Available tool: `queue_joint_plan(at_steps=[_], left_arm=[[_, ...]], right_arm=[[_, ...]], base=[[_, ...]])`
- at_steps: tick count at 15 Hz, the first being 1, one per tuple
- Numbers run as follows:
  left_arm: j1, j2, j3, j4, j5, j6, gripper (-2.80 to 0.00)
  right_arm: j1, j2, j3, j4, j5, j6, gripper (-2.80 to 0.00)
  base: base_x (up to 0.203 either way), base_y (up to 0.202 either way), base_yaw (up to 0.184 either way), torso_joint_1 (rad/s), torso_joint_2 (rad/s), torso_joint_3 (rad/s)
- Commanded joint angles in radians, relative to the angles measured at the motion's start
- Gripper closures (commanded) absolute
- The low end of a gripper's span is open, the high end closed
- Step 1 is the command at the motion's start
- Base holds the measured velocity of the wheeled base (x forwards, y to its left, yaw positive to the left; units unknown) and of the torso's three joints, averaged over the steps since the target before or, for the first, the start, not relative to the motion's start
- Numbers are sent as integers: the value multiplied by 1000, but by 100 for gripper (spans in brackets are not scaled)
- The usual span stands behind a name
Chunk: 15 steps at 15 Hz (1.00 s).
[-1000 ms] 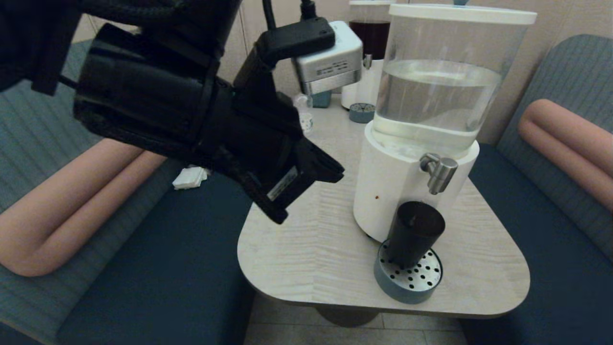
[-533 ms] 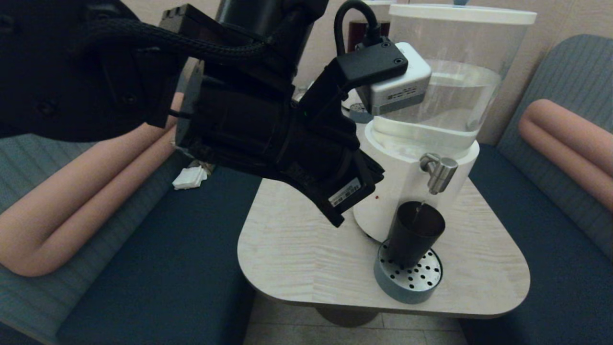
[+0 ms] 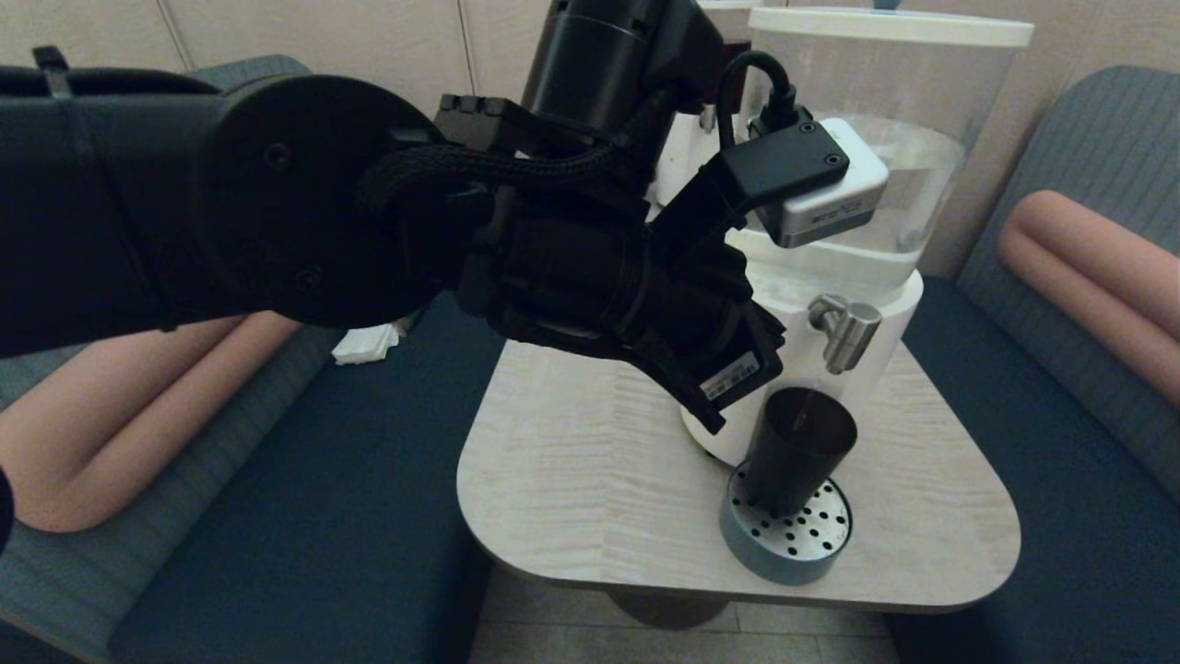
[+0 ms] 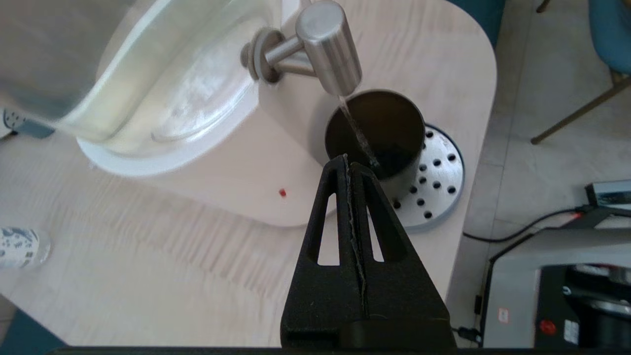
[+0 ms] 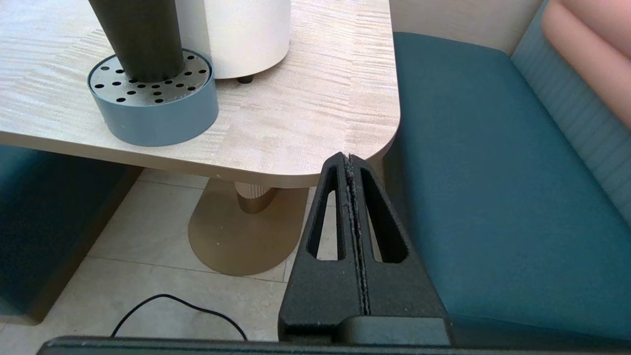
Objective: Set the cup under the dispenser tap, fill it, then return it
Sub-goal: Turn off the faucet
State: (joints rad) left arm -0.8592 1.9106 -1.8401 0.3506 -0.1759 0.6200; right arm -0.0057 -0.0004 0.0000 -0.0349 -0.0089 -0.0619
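Observation:
The dark cup (image 3: 797,447) stands upright on a round perforated drip tray (image 3: 785,546), directly below the steel dispenser tap (image 3: 846,330). A thin stream of water (image 4: 357,130) falls from the tap (image 4: 328,47) into the cup (image 4: 379,133). My left gripper (image 4: 347,158) is shut and empty. It hovers above the table just left of the cup's rim, in front of the white dispenser base (image 3: 737,433). My right gripper (image 5: 349,157) is shut and empty, parked low beside the table's near right corner, with the cup (image 5: 140,39) well off to its left.
The light wooden table (image 3: 590,498) has rounded edges, with blue benches on both sides. My left arm hides much of the table's back. A small clear bottle (image 4: 19,246) stands on the table's far left part. White tissue (image 3: 367,341) lies on the left bench.
My left arm has swung right and down, from the table's left side to just beside the cup. A water stream has started running from the tap into the cup.

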Motion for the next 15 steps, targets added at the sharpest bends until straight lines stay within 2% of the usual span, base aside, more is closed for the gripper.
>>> queue_joint_plan(at_steps=[1,4,5,6,8,13,15], left_arm=[[-4,33,-19,-13,-2,2,0],[-12,67,-14,-139,-5,0,0],[-12,75,-11,-174,-6,16,0],[-12,79,-10,-189,-7,52,0],[-13,77,-4,-201,-8,178,0],[-10,28,118,-279,-9,276,0],[-3,19,131,-313,-26,307,0]], right_arm=[[0,0,15,0,0,-1,0],[0,0,15,0,0,-1,0],[0,0,14,0,0,-1,0],[0,0,15,0,0,-1,0],[0,0,15,0,0,-1,0],[0,0,14,0,0,-1,0],[0,0,15,0,0,-1,0]], base=[[0,0,0,0,0,0],[0,0,0,0,0,0],[0,0,0,0,0,0],[0,0,0,0,0,0],[0,0,0,0,0,0],[0,0,0,0,0,0],[0,0,0,0,0,0]])
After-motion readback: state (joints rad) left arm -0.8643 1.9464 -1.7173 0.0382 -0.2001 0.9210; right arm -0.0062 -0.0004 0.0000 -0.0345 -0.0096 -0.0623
